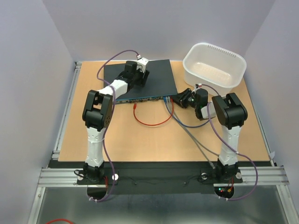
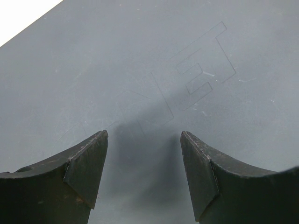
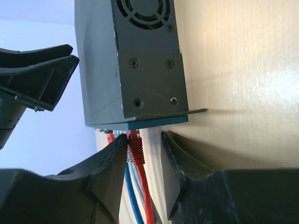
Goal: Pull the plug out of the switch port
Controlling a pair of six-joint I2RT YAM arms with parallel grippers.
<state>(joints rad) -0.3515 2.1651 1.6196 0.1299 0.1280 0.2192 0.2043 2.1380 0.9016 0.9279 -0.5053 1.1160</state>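
Note:
The switch (image 1: 148, 78) is a flat dark blue-grey box at the back middle of the table, ports along its near edge. My left gripper (image 1: 142, 72) sits open over its top panel (image 2: 154, 60), jaws wide apart (image 2: 144, 133). My right gripper (image 1: 180, 99) is at the switch's near right corner. In the right wrist view it is open (image 3: 144, 136) around a red plug (image 3: 135, 148) seated in a port below the switch's fan end (image 3: 145, 60). The left finger (image 3: 110, 163) touches the plug; the right finger (image 3: 175, 158) stands apart.
A blue cable (image 3: 131, 198) and grey cables run beside the red one. In the top view a red cable loop (image 1: 154, 123) and grey cables (image 1: 194, 140) lie in front of the switch. A white tub (image 1: 236, 70) stands at the back right.

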